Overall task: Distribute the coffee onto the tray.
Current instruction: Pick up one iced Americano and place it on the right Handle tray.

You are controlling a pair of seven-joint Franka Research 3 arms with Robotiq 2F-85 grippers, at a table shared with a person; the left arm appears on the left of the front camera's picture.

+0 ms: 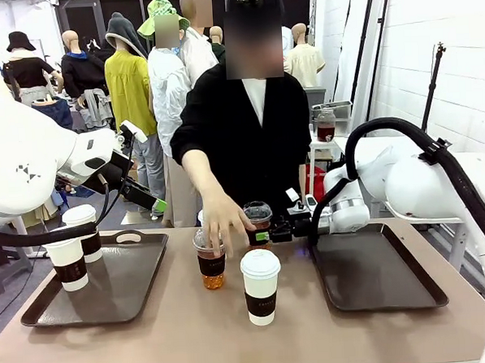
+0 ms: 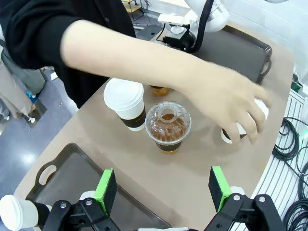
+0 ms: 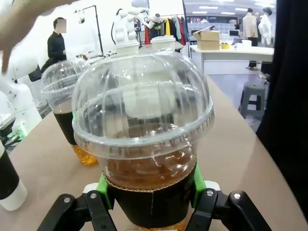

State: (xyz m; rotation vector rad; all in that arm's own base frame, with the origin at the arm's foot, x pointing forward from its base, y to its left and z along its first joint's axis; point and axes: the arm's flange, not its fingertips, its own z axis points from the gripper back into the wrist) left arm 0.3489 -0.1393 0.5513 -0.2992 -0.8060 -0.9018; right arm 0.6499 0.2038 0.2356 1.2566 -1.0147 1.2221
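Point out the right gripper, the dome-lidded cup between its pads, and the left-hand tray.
right gripper [image 3: 149,190]: right wrist view, midway between its fingertips.
dome-lidded cup [image 3: 144,101]: right wrist view, on its clear dome.
left-hand tray [image 1: 121,277]: front view, on its bare floor.

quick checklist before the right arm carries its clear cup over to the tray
1. Grip: the right pincer has its green pads on both sides of the gripped clear cup, at its dark sleeve: ok.
2. The dome lid on that cup looks seated: ok.
3. Landing spot: the right tray has bare floor: ok.
4. Neighbours: the person's hand is near the second clear cup, close beside the gripped one: not ok.
5. Cup bottom off the table: cannot tell.
6. The left pincer is open by the left tray, away from the path: ok.
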